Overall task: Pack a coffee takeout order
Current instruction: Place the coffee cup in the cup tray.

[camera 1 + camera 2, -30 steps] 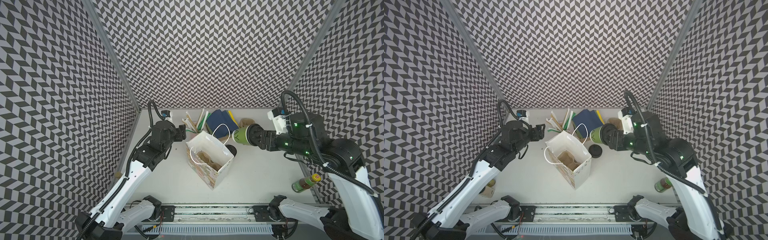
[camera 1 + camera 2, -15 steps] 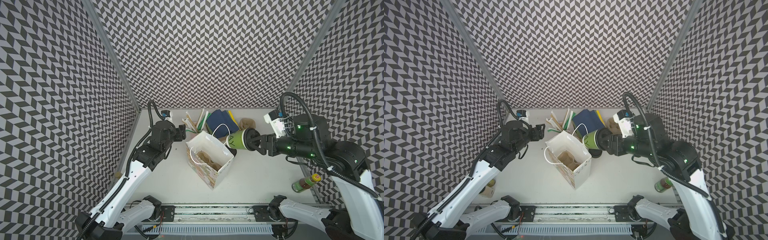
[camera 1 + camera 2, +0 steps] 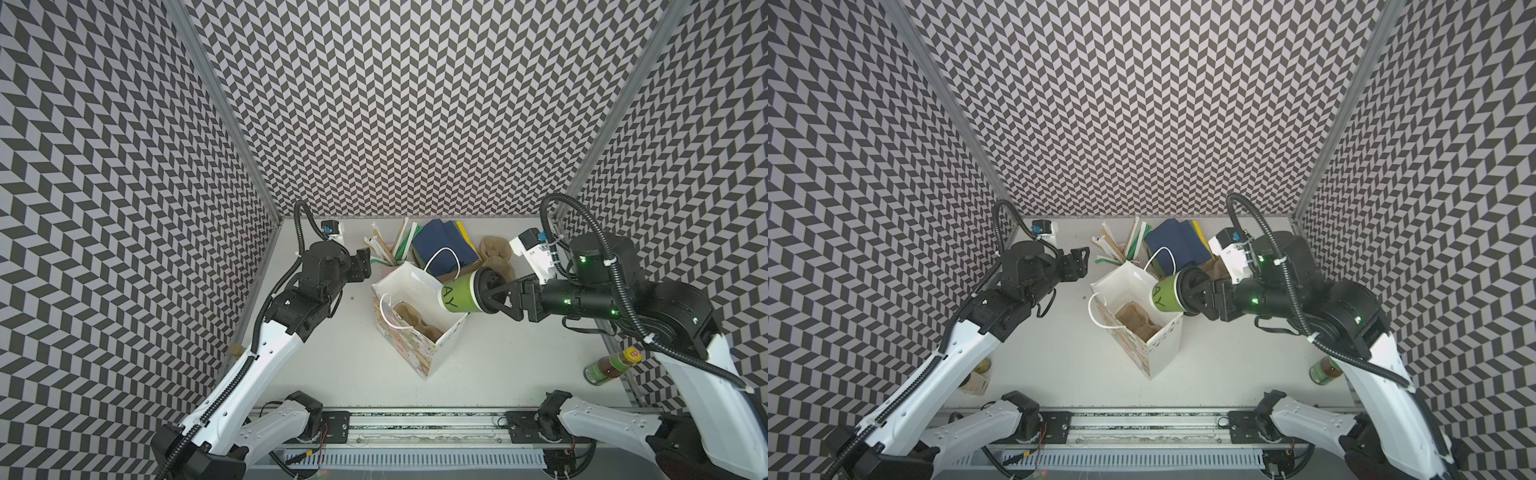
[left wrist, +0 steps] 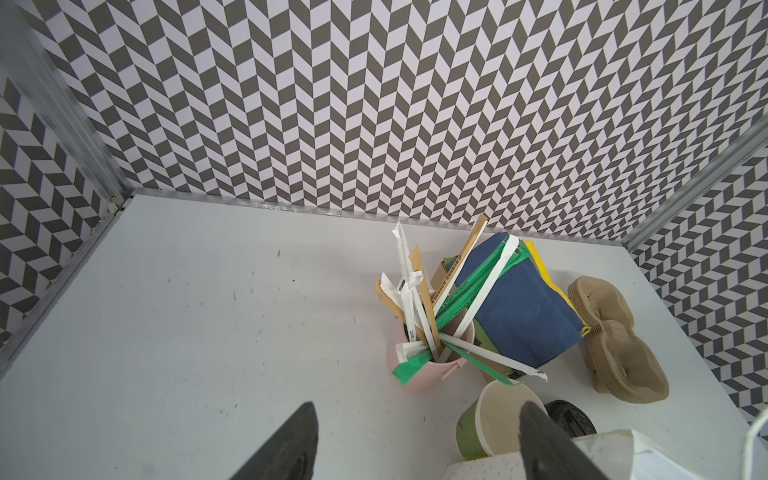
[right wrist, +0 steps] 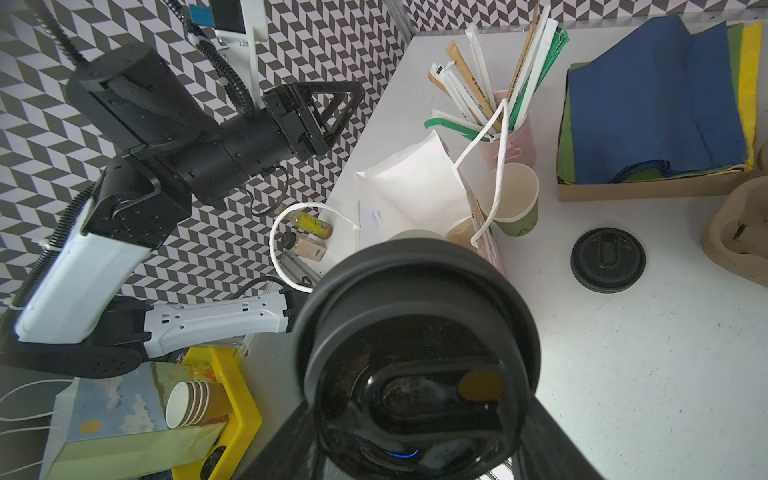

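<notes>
A small green paper cup [image 3: 455, 294] with a black lid [image 5: 415, 353] lies sideways in the air, its base over the right rim of the white paper bag [image 3: 415, 286]. My right gripper [image 3: 488, 291] is shut on its lidded end, as both top views show. A tan cup carrier [image 3: 415, 322] sits inside the bag. My left gripper [image 3: 363, 264] hovers open and empty to the left of the bag. Dark blue napkins [image 3: 444, 243] lie in a box behind the bag.
A second green cup [image 5: 509, 199], open and lidless, stands behind the bag beside a loose black lid [image 5: 607, 259]. A pink cup of straws [image 4: 419, 370] and a stack of carriers [image 3: 496, 251] sit at the back. A bottle [image 3: 611, 368] stands at the right edge.
My right gripper has carried the lidded cup leftward, from beside the bag to over its right rim. The left arm has not moved.
</notes>
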Robot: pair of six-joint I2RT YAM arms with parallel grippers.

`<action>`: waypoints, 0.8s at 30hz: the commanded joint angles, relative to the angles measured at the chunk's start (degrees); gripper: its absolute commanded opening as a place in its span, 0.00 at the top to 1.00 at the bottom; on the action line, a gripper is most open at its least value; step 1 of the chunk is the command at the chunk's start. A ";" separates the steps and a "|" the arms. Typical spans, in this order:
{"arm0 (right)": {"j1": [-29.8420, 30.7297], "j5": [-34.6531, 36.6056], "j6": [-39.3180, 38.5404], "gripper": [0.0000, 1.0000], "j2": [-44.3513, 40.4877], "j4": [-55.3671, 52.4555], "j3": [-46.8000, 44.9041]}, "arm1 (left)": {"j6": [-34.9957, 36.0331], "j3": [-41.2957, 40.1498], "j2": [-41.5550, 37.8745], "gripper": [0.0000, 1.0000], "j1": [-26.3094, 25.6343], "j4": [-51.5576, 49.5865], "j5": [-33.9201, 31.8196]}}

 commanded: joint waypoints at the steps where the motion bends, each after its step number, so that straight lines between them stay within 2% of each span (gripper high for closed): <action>1: 2.69 2.67 0.53 1.00 1.51 2.15 0.16 | -0.49 -0.52 -0.33 0.24 0.54 1.24 0.57; 12: 15.07 17.66 5.62 1.00 11.15 -1.33 5.06 | -0.95 -1.31 -2.22 0.24 1.17 1.95 -0.24; 24: 17.34 21.40 5.04 1.00 18.73 -1.42 6.49 | -1.28 -1.75 -3.15 0.24 1.57 2.30 -0.96</action>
